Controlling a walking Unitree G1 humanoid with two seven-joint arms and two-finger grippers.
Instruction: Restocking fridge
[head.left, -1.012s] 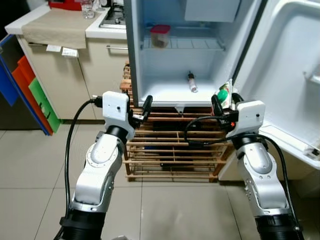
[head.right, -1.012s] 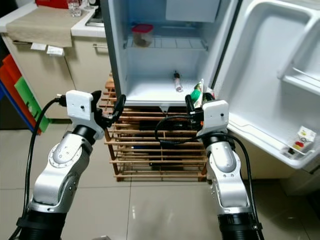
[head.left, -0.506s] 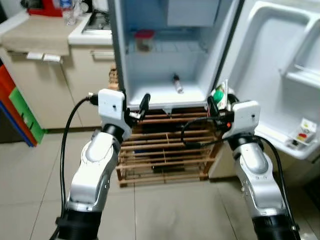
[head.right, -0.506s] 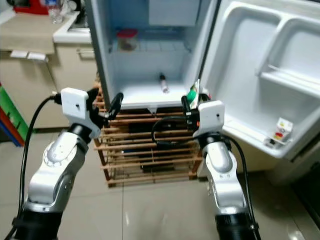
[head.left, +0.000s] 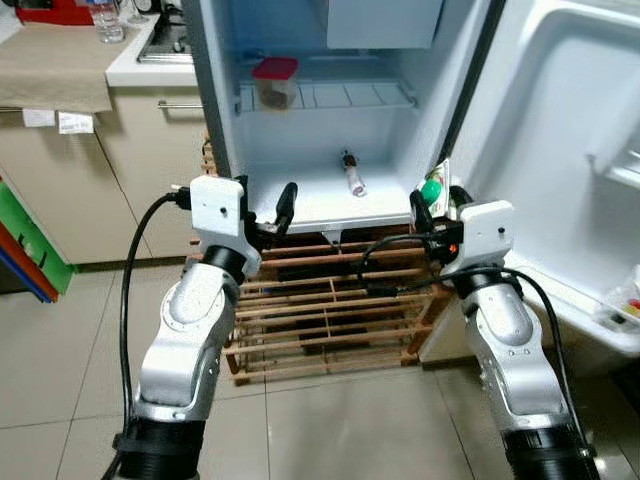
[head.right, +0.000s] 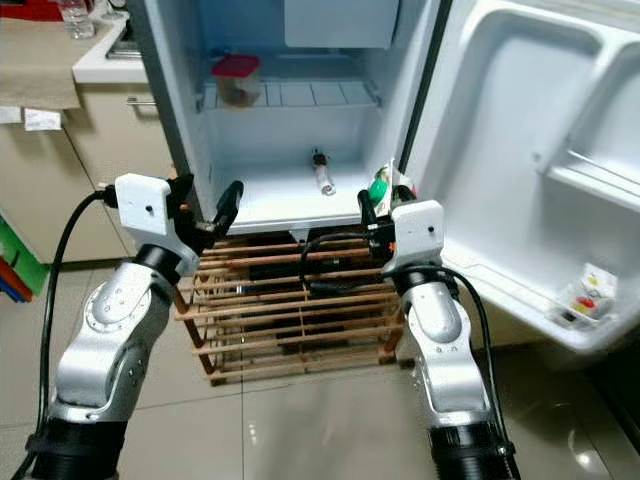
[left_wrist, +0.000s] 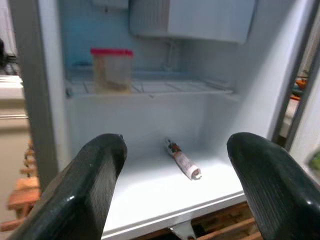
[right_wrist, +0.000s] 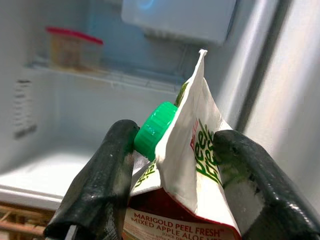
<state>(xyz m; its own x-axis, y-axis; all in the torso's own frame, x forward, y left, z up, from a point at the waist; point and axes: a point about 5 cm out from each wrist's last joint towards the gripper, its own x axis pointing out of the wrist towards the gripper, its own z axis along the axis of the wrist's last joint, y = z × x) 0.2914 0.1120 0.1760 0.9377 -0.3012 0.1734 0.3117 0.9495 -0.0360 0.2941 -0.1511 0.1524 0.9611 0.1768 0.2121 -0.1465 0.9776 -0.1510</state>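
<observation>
The view has swung since a second ago – the fridge now sits more squarely ahead, so the robot seems lined up to load it. The left gripper hangs spread and empty before the lower shelf. The right gripper is clenched on the carton – upright between its fingers, just outside the fridge's right edge.
</observation>
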